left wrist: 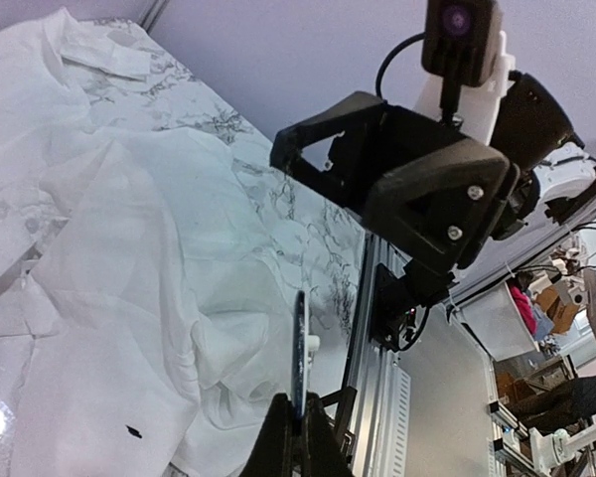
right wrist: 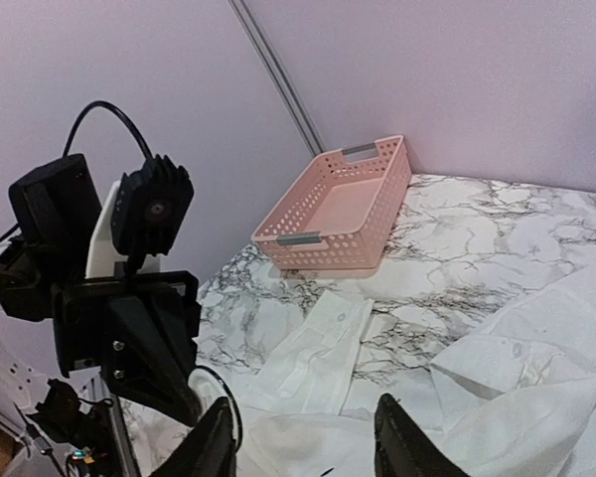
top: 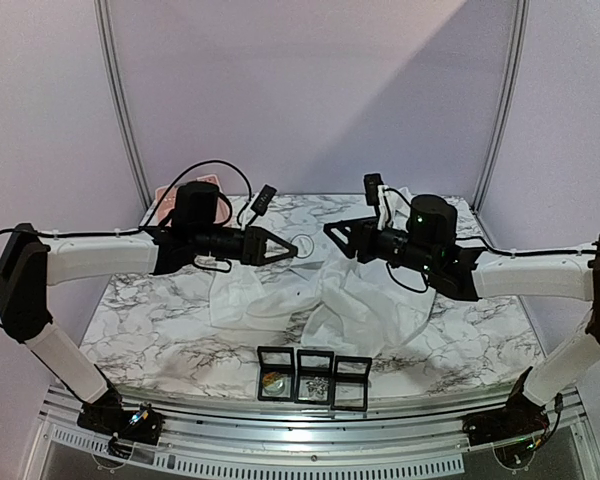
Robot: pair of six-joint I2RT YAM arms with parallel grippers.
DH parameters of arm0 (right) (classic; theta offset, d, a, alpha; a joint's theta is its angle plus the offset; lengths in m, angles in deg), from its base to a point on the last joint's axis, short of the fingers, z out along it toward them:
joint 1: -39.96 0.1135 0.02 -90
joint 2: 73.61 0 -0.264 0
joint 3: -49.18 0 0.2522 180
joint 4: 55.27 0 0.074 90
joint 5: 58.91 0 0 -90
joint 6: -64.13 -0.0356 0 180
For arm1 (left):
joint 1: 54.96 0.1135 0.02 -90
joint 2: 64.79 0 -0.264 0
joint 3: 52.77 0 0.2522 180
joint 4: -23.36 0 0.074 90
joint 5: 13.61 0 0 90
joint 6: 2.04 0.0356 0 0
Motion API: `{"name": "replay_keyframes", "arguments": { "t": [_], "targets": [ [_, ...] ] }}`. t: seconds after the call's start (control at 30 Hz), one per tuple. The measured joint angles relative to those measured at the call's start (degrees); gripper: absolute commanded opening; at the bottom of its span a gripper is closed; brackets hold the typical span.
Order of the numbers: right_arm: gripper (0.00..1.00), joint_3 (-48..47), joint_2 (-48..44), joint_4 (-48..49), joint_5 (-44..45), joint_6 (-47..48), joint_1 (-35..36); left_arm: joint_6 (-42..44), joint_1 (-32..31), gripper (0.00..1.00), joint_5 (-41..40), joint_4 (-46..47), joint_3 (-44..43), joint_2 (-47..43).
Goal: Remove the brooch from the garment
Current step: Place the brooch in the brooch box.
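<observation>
The white garment (top: 320, 300) lies spread and wrinkled on the marble table; it also shows in the left wrist view (left wrist: 109, 268) and the right wrist view (right wrist: 497, 397). My left gripper (top: 285, 248) is raised above it and shut on the brooch (top: 302, 246), a round disc with a dark rim. The brooch shows edge-on between the tips in the left wrist view (left wrist: 302, 353) and partly in the right wrist view (right wrist: 211, 390). My right gripper (top: 332, 232) is open and empty, facing the left one a short way apart, with its fingers (right wrist: 402, 442) above the shirt.
A pink basket (top: 165, 193) stands at the back left of the table, also in the right wrist view (right wrist: 343, 209). Three black display boxes (top: 315, 378) stand in a row at the front edge. A small dark mark (left wrist: 133, 431) shows on the shirt.
</observation>
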Motion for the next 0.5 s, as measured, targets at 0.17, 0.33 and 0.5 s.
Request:
{"name": "replay_keyframes", "arguments": {
  "t": [0.17, 0.33, 0.5],
  "targets": [
    [0.62, 1.14, -2.25, 0.96, -5.29, 2.36, 0.0, 1.07, 0.0, 0.0, -0.33, -2.12, 0.0, -0.02],
    [0.65, 1.27, -5.86, 0.59, -6.6, 2.93, -0.15, 3.72, -0.31, 0.0, -2.12, -4.35, -0.04, -0.63],
    [0.65, 1.29, -9.25, -3.08, -5.99, 1.6, -3.98, 11.85, -3.28, 0.0, -8.68, -12.48, -1.29, -4.07]
  ]
}}
